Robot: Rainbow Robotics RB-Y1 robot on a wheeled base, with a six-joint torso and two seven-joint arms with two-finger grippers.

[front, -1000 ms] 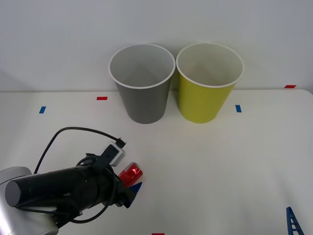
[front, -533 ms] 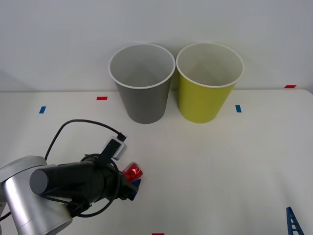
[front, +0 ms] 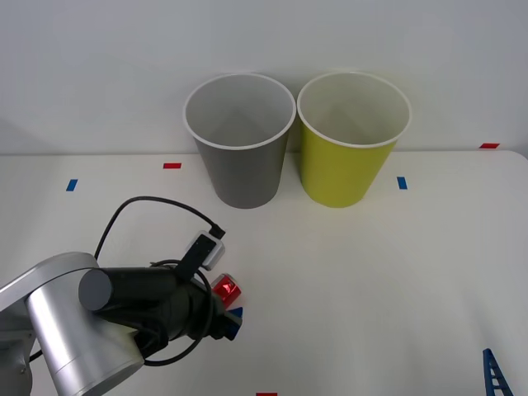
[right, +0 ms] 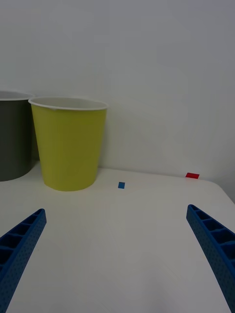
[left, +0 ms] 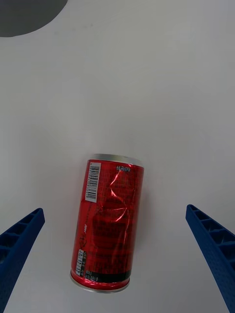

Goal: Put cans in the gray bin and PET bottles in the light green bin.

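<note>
One red can (left: 108,222) lies between the wide-open, empty left claw (left: 117,264) fingers.

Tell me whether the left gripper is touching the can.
Apart. The left wrist view shows the can lying between the open left gripper fingers, white table on both sides.

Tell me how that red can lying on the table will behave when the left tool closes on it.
The red can lies on its side, so a nudge would probably roll it. Its shiny skin looks creased, suggesting thin, dentable metal. The open left tool straddles it; its glossy surface may slip.
</note>
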